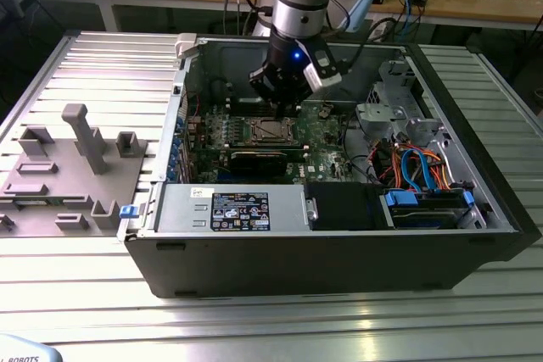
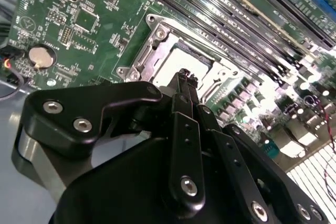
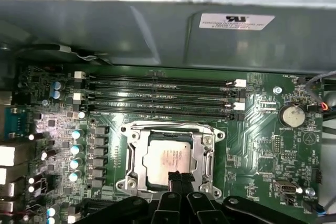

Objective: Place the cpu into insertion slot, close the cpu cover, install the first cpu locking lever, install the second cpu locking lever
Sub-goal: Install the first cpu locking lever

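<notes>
here the clenched hand (image 3: 177, 178) hovers over the cpu (image 3: 169, 162), computer case (image 1: 339, 243) on a slatted metal table (image 1: 254, 320).

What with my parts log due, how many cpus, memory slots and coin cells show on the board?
cpu: 1
memory slots: 8
coin cell: 1
Total: 10
</notes>
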Motion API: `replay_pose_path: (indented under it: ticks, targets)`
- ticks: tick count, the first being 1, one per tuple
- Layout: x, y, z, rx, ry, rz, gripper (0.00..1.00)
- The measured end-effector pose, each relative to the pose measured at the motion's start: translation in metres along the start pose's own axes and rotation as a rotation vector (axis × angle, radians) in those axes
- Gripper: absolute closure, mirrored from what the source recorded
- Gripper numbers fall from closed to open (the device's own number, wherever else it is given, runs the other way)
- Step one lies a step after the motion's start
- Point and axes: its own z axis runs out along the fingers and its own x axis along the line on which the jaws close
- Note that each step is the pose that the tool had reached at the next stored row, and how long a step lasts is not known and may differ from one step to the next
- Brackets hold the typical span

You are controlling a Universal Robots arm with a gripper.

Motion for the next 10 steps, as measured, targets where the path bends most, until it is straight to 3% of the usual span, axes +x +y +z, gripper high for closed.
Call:
replay_pose_path:
  ticks: [2, 10]
  targets:
    - [0.0003, 0.0001, -0.0049, -0.0002, -0.0001, 0.0, 0.89]
    - [0.0003, 0.0001, -0.005, -0.0001, 0.0, 0.0, 0.89]
